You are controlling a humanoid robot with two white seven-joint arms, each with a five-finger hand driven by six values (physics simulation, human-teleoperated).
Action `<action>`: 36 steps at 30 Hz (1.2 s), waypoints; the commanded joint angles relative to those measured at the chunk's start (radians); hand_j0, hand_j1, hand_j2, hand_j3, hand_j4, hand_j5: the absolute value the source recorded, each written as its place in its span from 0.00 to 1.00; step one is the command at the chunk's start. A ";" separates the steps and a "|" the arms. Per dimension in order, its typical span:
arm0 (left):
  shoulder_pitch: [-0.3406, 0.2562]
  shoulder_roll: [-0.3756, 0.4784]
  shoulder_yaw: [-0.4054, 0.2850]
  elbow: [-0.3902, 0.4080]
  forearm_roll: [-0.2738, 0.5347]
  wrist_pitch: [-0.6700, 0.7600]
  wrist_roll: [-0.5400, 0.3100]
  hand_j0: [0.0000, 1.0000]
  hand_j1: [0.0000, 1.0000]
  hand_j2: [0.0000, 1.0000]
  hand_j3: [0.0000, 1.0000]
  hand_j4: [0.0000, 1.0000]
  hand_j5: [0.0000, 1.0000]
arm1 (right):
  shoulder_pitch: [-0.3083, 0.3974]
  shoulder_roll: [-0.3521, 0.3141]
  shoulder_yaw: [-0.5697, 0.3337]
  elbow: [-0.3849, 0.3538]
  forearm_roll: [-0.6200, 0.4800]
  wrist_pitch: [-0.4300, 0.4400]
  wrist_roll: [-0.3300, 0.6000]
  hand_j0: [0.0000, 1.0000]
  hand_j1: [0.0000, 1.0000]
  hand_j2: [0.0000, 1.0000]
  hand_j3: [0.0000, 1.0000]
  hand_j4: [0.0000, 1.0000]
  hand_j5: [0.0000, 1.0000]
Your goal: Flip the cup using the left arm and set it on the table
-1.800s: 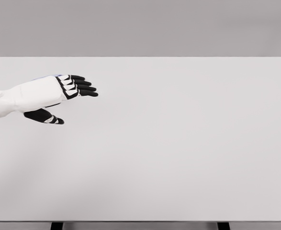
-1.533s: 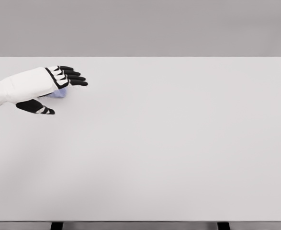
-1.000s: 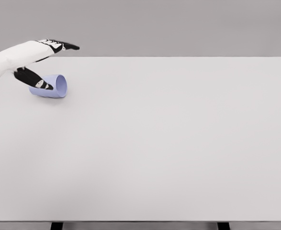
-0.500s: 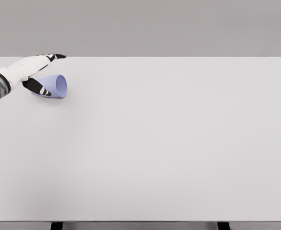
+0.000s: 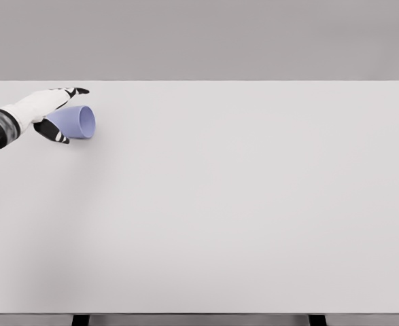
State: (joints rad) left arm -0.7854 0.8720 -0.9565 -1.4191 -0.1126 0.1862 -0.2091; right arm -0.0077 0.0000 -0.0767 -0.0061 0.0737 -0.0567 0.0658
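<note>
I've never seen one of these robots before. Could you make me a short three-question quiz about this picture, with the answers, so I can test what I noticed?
1. True or false: the cup stands upright on the table.
2. Which way does the cup's open mouth face? A) toward the picture's right B) straight up C) down onto the table
3. Fill in: the arm reaching the cup comes in from the picture's ____ side.

Key
1. False: it lies on its side near the table's far left corner.
2. A.
3. Left: the left hand is at the cup's closed end, thumb in front, fingers extended above it, not closed on it.
</note>
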 commanded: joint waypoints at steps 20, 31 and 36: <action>-0.002 -0.090 -0.001 0.118 -0.006 0.004 0.002 1.00 1.00 1.00 1.00 1.00 1.00 | -0.002 0.000 0.000 0.000 0.000 0.000 0.000 1.00 1.00 1.00 1.00 1.00 1.00; -0.003 -0.114 -0.001 0.154 -0.027 0.004 0.002 0.95 0.95 0.95 0.95 0.95 0.95 | -0.002 0.000 0.000 0.000 0.000 0.000 0.000 1.00 1.00 1.00 1.00 1.00 1.00; -0.003 -0.122 -0.001 0.161 -0.029 0.005 0.002 0.92 0.92 0.92 0.92 0.92 0.92 | 0.000 0.000 0.000 0.000 0.000 0.000 0.000 1.00 1.00 1.00 1.00 1.00 1.00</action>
State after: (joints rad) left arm -0.7885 0.7542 -0.9580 -1.2606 -0.1382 0.1915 -0.2075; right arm -0.0092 0.0000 -0.0767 -0.0061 0.0737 -0.0567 0.0658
